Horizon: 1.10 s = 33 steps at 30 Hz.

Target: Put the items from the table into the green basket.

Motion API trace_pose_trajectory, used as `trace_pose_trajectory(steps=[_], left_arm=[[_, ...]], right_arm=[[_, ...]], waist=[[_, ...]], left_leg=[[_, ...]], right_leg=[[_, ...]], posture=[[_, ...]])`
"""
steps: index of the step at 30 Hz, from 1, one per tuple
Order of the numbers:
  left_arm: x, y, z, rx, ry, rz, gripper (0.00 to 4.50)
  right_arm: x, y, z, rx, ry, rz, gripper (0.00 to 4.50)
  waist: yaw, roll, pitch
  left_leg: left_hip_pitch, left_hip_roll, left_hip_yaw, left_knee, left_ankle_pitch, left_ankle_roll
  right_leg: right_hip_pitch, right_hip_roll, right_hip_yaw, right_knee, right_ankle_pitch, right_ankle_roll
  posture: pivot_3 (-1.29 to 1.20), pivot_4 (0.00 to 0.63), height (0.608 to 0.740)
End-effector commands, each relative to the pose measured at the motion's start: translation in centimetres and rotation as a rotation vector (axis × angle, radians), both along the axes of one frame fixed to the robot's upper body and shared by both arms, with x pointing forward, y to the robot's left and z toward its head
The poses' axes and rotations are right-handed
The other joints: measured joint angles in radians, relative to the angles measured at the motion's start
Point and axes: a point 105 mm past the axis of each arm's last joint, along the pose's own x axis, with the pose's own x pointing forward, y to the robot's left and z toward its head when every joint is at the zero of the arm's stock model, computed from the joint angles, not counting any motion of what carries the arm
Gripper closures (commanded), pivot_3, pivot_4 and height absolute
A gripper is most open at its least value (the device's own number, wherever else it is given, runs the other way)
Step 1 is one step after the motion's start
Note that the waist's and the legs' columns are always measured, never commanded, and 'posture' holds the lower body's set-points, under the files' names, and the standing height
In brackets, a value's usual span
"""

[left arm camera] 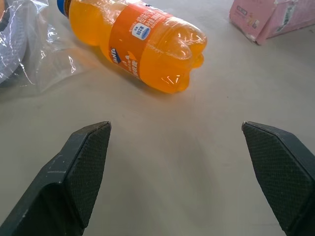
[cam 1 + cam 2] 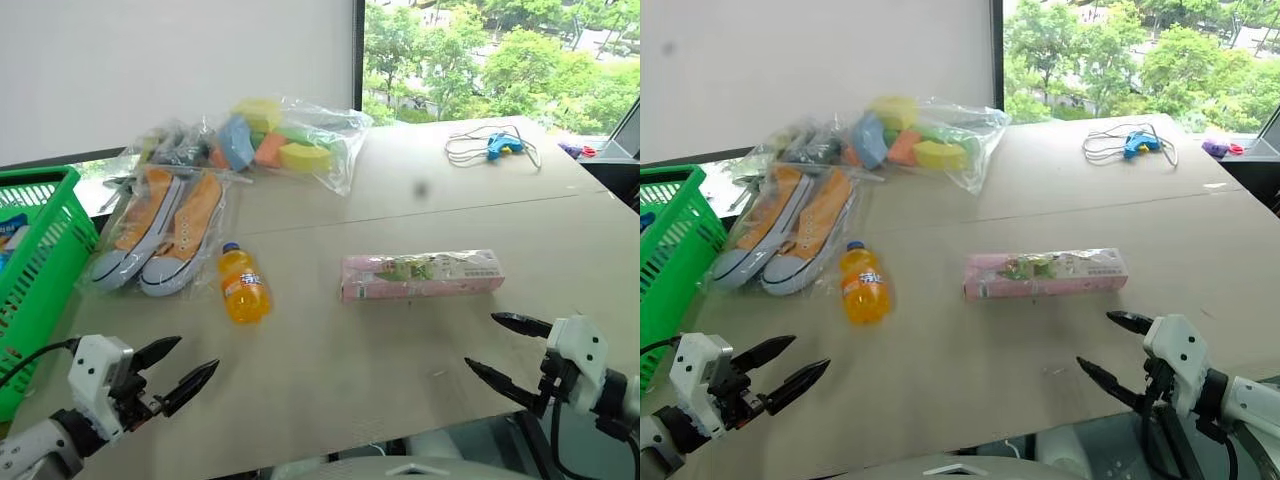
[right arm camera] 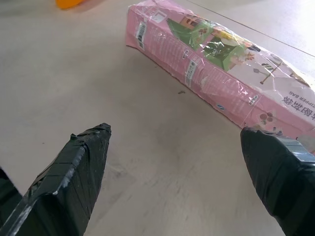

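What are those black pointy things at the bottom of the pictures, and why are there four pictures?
Those are a robot's two hands, called grippers. Each has two black fingers. The left gripper and the right gripper are both open and hold nothing.

Two pictures come from cameras in the robot's head, looking down at the table. The other two come from little cameras on its wrists, looking along the fingers.

On the table lie an orange soda bottle on its side, a long pink box, sneakers in a clear bag and a bag of colourful foam shapes. At the far side lies a blue thing with a white cord.

The green basket stands at the robot's left.
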Motion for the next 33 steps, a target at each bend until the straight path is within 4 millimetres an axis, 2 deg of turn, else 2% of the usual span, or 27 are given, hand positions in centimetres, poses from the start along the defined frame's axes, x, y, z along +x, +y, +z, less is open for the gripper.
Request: trace_pose_trajectory(steps=[1, 3, 5, 9, 12, 16, 21, 25, 30, 33], left_arm=[[1.6, -0.4, 0.9, -0.011, -0.061, 0.018, 0.06], [3.3, -0.9, 1.6, -0.046, -0.099, 0.068, 0.06], [4.0, -1.3, 1.8, -0.092, -0.079, 0.106, 0.06], [5.2, -2.9, 2.8, -0.221, -0.036, 0.148, 0.06], [6.4, -4.2, 3.1, -0.267, 0.073, 0.182, 0.06], [8.7, -4.4, 2.4, -0.183, 0.224, 0.314, 0.06], [10.2, -3.0, 1.1, 0.097, 0.376, 0.450, 0.06], [11.8, -3.2, 0.5, 0.098, 0.437, 0.485, 0.06], [14.1, -4.0, -0.5, 0.077, 0.511, 0.522, 0.06], [14.3, -5.1, -0.6, 0.086, 0.517, 0.458, 0.80]], right_arm=[[0.9, 0.7, 0.9, 0.018, -0.074, 0.024, 0.00], [2.0, 1.9, 1.7, 0.057, -0.128, 0.050, 0.00], [2.6, 2.7, 2.5, 0.088, -0.159, 0.064, 0.00], [3.1, 4.0, 3.6, 0.105, -0.191, 0.104, 0.00], [3.0, 4.7, 4.3, 0.104, -0.208, 0.138, 0.00], [2.3, 5.5, 5.6, 0.107, -0.215, 0.220, 0.00], [1.7, 5.8, 8.8, 0.124, -0.191, 0.359, 0.00], [1.7, 5.6, 11.1, 0.082, -0.176, 0.447, 0.00], [1.6, 5.4, 12.3, 0.026, -0.112, 0.527, 0.00], [1.9, 5.2, 12.5, -0.004, -0.102, 0.536, 0.00]], waist=[[0.001, 0.000, -0.002], [0.004, 0.000, -0.004], [0.006, -0.001, -0.004], [0.004, -0.002, -0.009], [0.009, -0.003, -0.009], [0.015, -0.001, -0.012], [0.005, -0.001, -0.013], [-0.004, -0.003, -0.014], [-0.001, -0.004, -0.015], [-0.001, -0.001, -0.016]], left_leg=[[0.000, 0.000, 0.000, 0.000, 0.000, 0.000], [0.000, 0.001, 0.000, 0.000, -0.001, 0.000], [0.000, 0.001, 0.000, 0.000, -0.001, 0.000], [0.002, 0.001, 0.000, 0.001, -0.001, 0.000], [0.002, 0.001, 0.000, 0.003, -0.001, 0.000], [0.004, 0.001, -0.001, 0.005, 0.000, 0.000], [0.007, 0.000, -0.001, 0.005, 0.000, -0.001], [0.009, -0.002, -0.001, 0.005, 0.000, -0.001], [0.012, -0.002, -0.001, 0.004, 0.001, -0.002], [0.014, -0.003, -0.001, 0.003, 0.001, -0.002]], right_leg=[[0.000, 0.000, 0.000, 0.000, 0.000, -0.001], [0.001, 0.002, 0.000, 0.000, 0.000, -0.002], [0.001, 0.002, 0.000, 0.000, 0.000, -0.002], [0.002, 0.002, 0.000, 0.001, -0.002, 0.001], [0.003, 0.002, 0.000, 0.002, -0.001, 0.002], [0.005, 0.003, 0.000, 0.005, 0.000, 0.003], [0.007, 0.006, 0.001, 0.006, 0.004, 0.001], [0.008, 0.008, 0.002, 0.008, 0.003, 0.001], [0.011, 0.004, 0.002, 0.008, 0.001, -0.004], [0.013, 0.003, 0.003, 0.007, 0.001, -0.004]], posture=[[-0.02, 0.008, 0.740], [-0.03, 0.007, 0.740], [-0.02, 0.004, 0.740], [-0.03, 0.000, 0.740], [-0.03, 0.000, 0.740], [-0.04, 0.000, 0.740], [-0.08, 0.000, 0.740], [-0.09, 0.000, 0.740], [-0.10, 0.000, 0.740], [-0.11, 0.000, 0.740]])
